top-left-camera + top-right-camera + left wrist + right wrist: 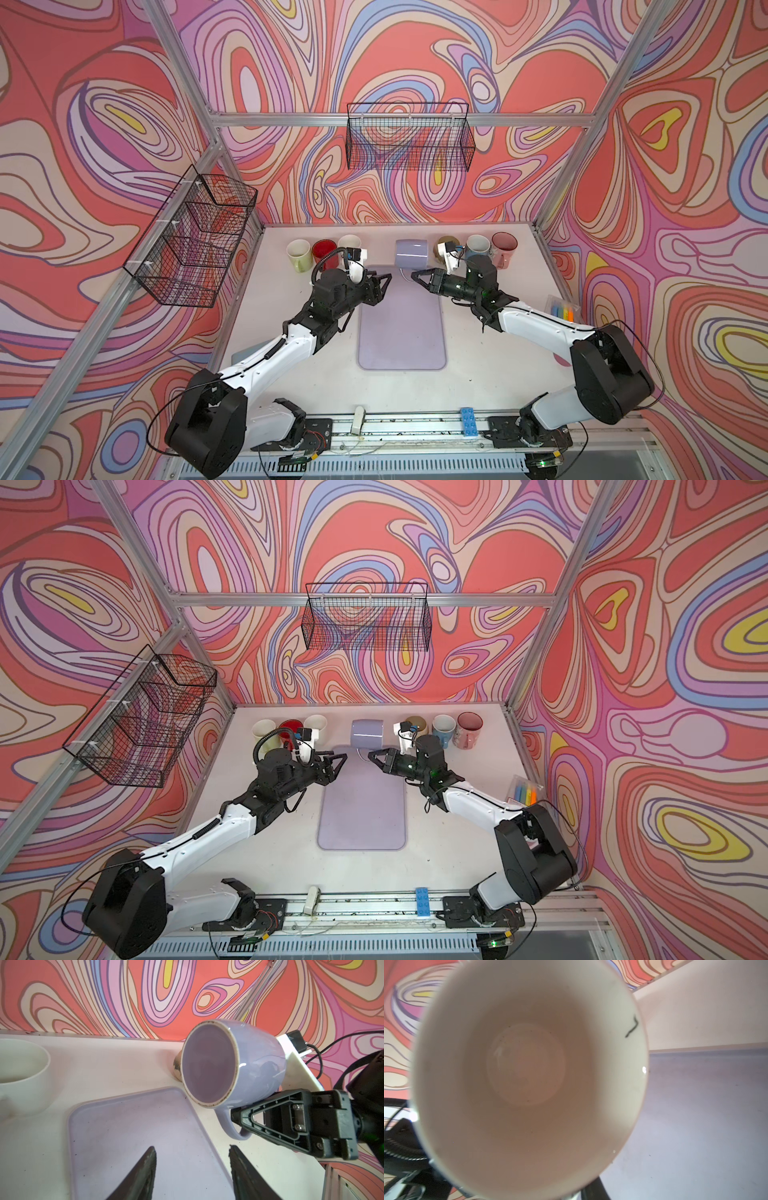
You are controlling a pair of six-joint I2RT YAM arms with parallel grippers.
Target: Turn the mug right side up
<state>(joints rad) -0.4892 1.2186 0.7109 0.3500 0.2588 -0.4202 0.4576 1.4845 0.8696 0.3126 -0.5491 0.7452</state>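
one lavender mug (259, 1068) is the whole job. it is tipped on its side at the far edge of the mat (124, 1136), mouth facing the right side of the mat, handle (227, 1126) toward the mat. the right pincer (239, 1114) is pinching that handle, its jaws pressed onto it. the left pincer (192, 1147) is spread and empty over the mat's far half, touching nothing. whether the rim grazes the mat's far corner i cannot tell. by my reckoning the flip is about half made. to finish it well: roll the wrist slowly so the base swings down, keep the pinch firm because a thin handle lets the body pivot, set the base flat on the mat, clear of the other mugs (478, 247) behind the mat, then release.
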